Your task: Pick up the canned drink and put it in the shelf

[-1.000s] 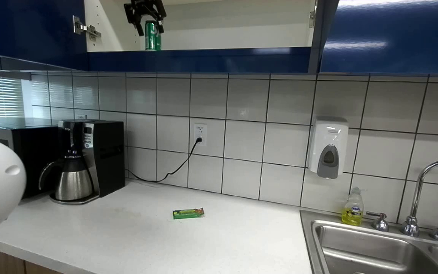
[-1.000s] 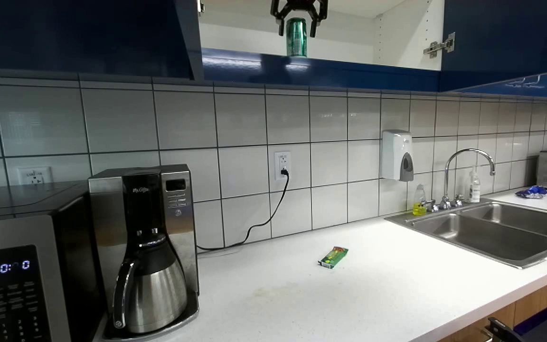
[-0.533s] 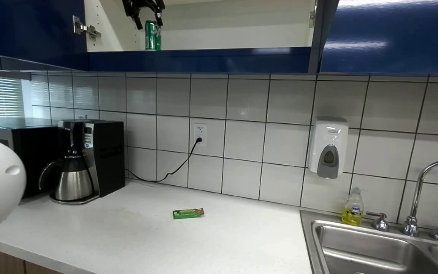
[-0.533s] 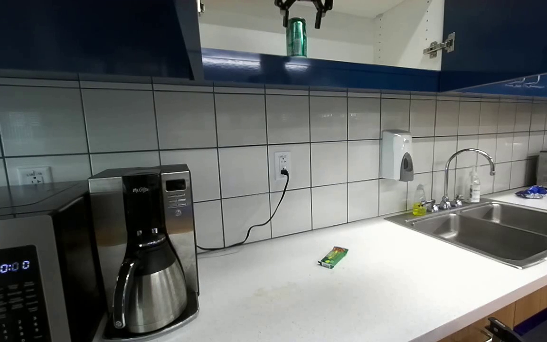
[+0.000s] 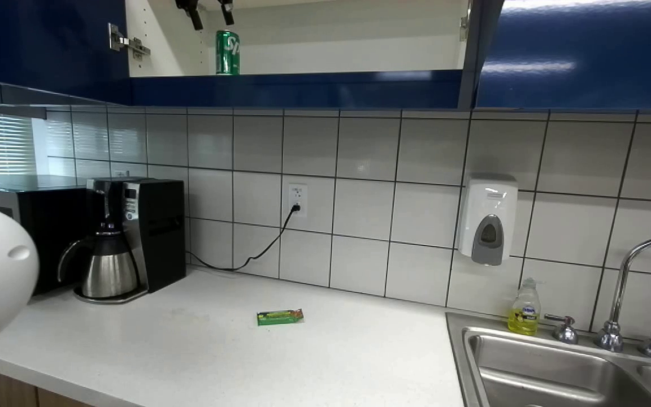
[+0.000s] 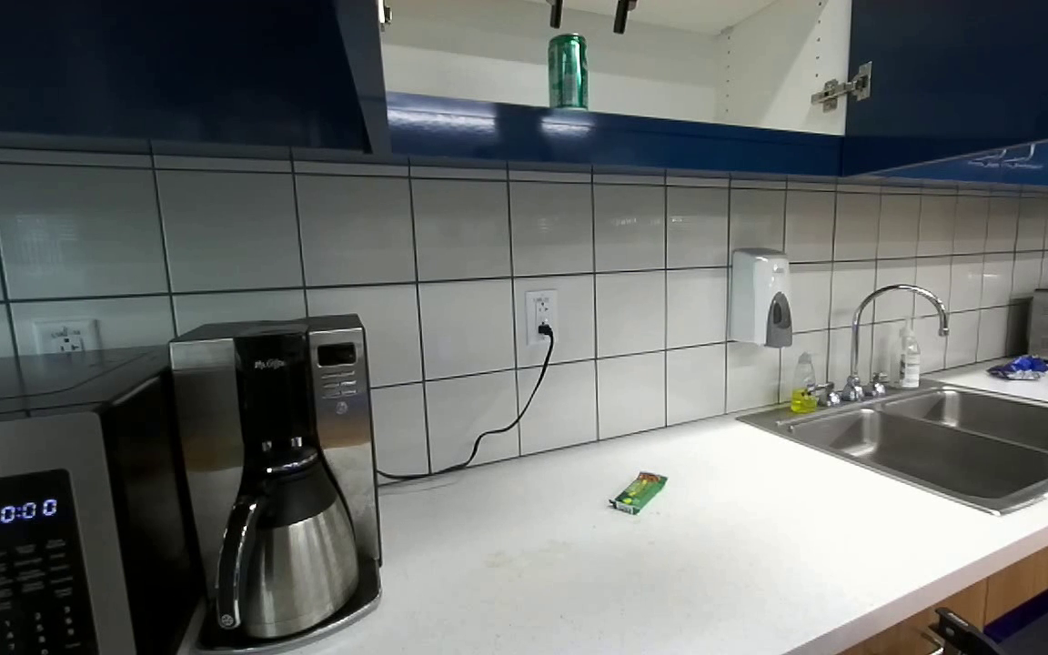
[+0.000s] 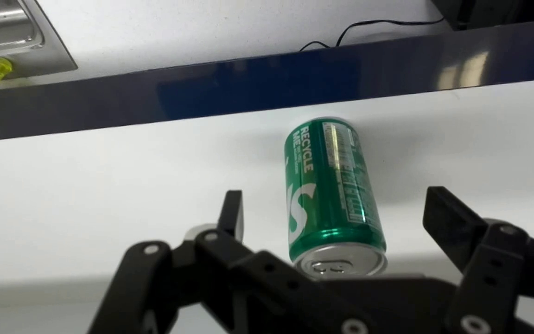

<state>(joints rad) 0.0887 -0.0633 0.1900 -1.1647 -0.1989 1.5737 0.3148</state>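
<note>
Upright at the front of the shelf (image 5: 348, 53) stands the canned drink (image 5: 228, 52), green with a silvery top. It is in both exterior views, near the blue lower edge. Above the canned drink (image 6: 568, 73), my gripper (image 6: 588, 27) hangs open, fingertips over the can top, most of its body cut off by the frame. In the wrist view the can (image 7: 327, 185) shows between the spread fingers, with a gap on each side and nothing held. The gripper (image 7: 333, 202) covers a little of the can's top rim there.
A blue lip (image 5: 297, 89) runs along the shelf's front, and open blue cabinet doors (image 6: 970, 73) flank it. Below, the counter (image 5: 190, 350) bears a green packet (image 5: 280, 317), a coffee maker (image 5: 139, 237) and a sink (image 5: 546, 362). A soap dispenser (image 5: 489, 217) is on the wall.
My gripper has risen off the canned drink, its fingers going from beside the can's upper part to above its top. The can has stayed where it stands.
</note>
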